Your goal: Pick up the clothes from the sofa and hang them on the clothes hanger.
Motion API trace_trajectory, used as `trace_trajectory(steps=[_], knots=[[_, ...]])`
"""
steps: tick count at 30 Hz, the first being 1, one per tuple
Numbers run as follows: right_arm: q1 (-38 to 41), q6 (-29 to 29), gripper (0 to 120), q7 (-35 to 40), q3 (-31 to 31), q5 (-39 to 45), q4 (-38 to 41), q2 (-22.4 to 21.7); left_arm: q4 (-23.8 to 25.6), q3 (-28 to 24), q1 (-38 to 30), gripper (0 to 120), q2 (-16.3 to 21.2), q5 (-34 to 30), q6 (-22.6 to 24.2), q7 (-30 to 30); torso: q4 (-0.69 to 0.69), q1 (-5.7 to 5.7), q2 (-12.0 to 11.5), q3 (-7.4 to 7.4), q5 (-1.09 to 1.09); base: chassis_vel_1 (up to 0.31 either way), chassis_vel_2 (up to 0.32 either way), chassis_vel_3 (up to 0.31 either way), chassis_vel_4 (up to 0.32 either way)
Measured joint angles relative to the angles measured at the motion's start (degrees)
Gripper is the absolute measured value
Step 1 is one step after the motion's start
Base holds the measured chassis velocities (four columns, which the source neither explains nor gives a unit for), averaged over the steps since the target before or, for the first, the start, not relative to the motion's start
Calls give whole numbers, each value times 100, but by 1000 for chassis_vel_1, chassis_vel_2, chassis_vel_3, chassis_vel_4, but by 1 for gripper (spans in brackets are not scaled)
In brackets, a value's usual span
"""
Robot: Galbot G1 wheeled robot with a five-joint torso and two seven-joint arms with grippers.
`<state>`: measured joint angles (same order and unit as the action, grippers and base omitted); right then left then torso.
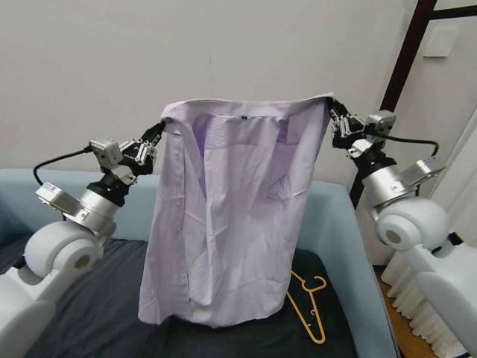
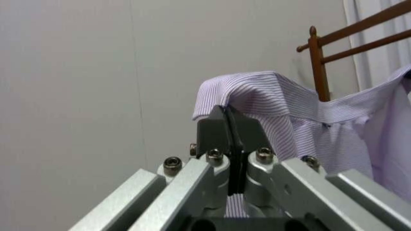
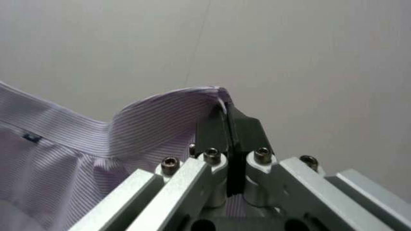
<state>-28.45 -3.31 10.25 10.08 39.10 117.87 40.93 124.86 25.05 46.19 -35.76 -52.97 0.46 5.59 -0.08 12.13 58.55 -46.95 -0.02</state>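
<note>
Plain white wall (image 1: 223, 45) stood behind everything, and below it ran a pale blue sofa (image 1: 350, 246) with a dark seat. I held a lilac striped shirt (image 1: 223, 216) spread out in the air between my two arms, above the sofa and in front of the wall.

My left gripper (image 1: 159, 134) was clamped tight on one end of the shirt's top edge. In the left wrist view its dark fingers (image 2: 215, 130) were pressed together with a fold of striped cloth pinched between them. My right gripper (image 1: 335, 115) was closed the same way on the other end of the top edge, a little higher than the left, and the cloth curled over its fingers (image 3: 243, 130) in the right wrist view.

Between the two grips the top edge ran nearly taut, and the rest of the shirt hung straight down in soft creases. Its hem reached down before the dark seat; I could not tell whether it touched.

A yellow hanger (image 1: 309, 302) lay flat on the seat near the sofa's right arm, just beside the shirt's lower corner. A dark wooden rack (image 1: 402, 67) stood beyond my right arm, against the wall.
</note>
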Motion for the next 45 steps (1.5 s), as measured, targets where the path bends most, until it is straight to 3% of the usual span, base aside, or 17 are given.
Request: trace_trajectory(steps=[9, 16, 23, 26, 31, 42, 45], knots=[[-4, -491, 0, 488, -53, -704, 158, -101, 650, 329, 249, 0, 113, 320, 908, 941, 1, 1, -1, -1, 0, 0, 0, 0, 0], [-92, -570, 0, 575, -45, -683, 436, -75, 1069, 534, 589, 0, -167, 558, 1394, 1172, 1, 0, 0, 0, -3, 0, 0, 0, 0], [-751, -323, 0, 683, -346, -1557, -85, 262, 818, 268, 1465, 0, -765, 1452, 1648, 1189, 1, 1, -1, -1, -1, 0, 0, 0, 0], [-1035, -162, 0, 736, -534, -1785, -464, 637, 449, 153, 1861, 0, -1082, 1837, 1689, 1194, 2, 1, -1, -1, -1, 0, 0, 0, 0], [-974, 100, 0, 507, -655, -1787, -896, 991, 209, 172, 1899, 0, -1246, 1898, 1714, 1263, 2, 1, -1, -1, -2, 0, 0, 0, 0], [-825, 422, 0, 38, -807, -1685, -1089, 1298, 345, 271, 1787, 0, -1248, 1743, 1699, 1361, 1, 1, 0, -1, -2, 0, 0, 0, 0], [-890, 558, 0, -93, -952, -1736, -1283, 1385, 197, 119, 1797, 0, -1420, 1774, 1594, 1232, 1, 1, -1, -1, -2, 0, 0, 0, 0]])
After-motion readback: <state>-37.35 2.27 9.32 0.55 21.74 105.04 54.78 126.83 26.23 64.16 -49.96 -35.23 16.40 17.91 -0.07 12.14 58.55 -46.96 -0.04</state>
